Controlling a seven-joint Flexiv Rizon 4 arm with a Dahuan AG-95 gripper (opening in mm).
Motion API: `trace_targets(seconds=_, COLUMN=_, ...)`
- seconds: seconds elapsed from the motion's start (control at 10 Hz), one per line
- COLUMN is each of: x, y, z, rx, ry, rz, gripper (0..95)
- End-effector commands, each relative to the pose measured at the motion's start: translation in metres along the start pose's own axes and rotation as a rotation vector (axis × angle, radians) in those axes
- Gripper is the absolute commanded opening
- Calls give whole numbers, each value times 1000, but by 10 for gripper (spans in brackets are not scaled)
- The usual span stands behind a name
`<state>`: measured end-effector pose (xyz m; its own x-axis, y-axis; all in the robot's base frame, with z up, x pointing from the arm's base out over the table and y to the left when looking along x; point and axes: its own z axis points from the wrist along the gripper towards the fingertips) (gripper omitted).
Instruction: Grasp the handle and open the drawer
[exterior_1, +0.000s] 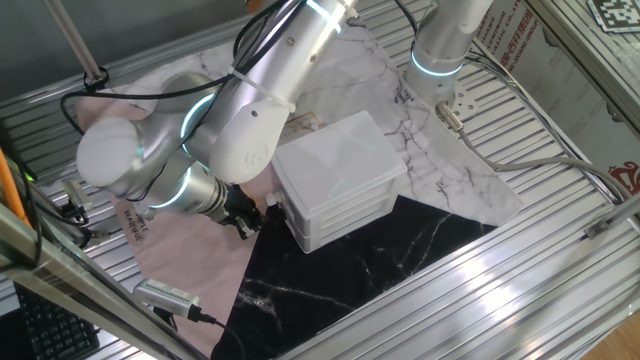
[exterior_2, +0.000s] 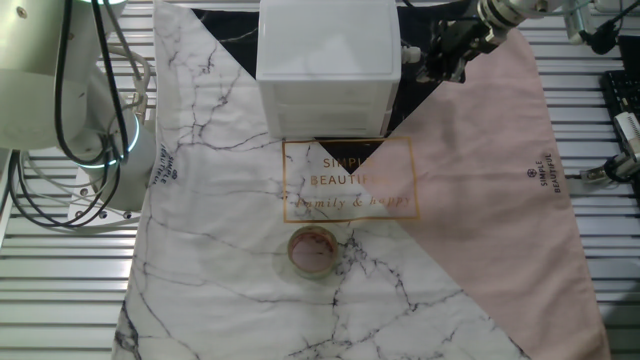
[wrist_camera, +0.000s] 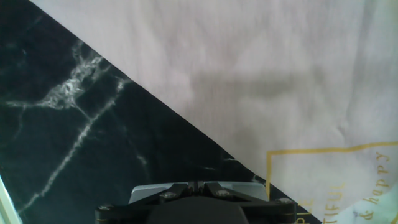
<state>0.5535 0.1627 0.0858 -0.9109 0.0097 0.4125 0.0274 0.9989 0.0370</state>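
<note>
Drawers (exterior_1: 345, 205) sit closed in the white cabinet (exterior_1: 335, 160) on a marble-print cloth (exterior_2: 230, 250); the small white handle can be made out. Beside the cabinet's corner hangs the black gripper (exterior_1: 243, 214), above the cloth's pink panel (exterior_2: 500, 170), its finger spacing perhaps narrow, not discernible.

The arm (exterior_1: 250, 90) is built of smooth silver-white rounded segments, with glowing cyan rings at the joints and a bulbous white elbow cap. Black cables loop along its links. The gripper (exterior_1: 240, 212) is black, and in the hand view its dark housing carries small screws.
</note>
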Motion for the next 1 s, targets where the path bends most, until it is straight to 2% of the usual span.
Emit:
trace_targets(seconds=0.1, x=1, y=-1, z=1, rx=-10, ry=-2, rz=-22, gripper=380)
trace_targets(seconds=0.2, x=1, y=-1, z=1, rx=-22, ry=-1, rz=-29, gripper=380)
trace_targets(seconds=0.3, x=1, y=-1, z=1, rx=-24, ry=-1, rz=-31, gripper=570)
trace_targets(seconds=1.0, x=2, y=-2, z=4, rx=-25, ry=9, rz=-18, gripper=570)
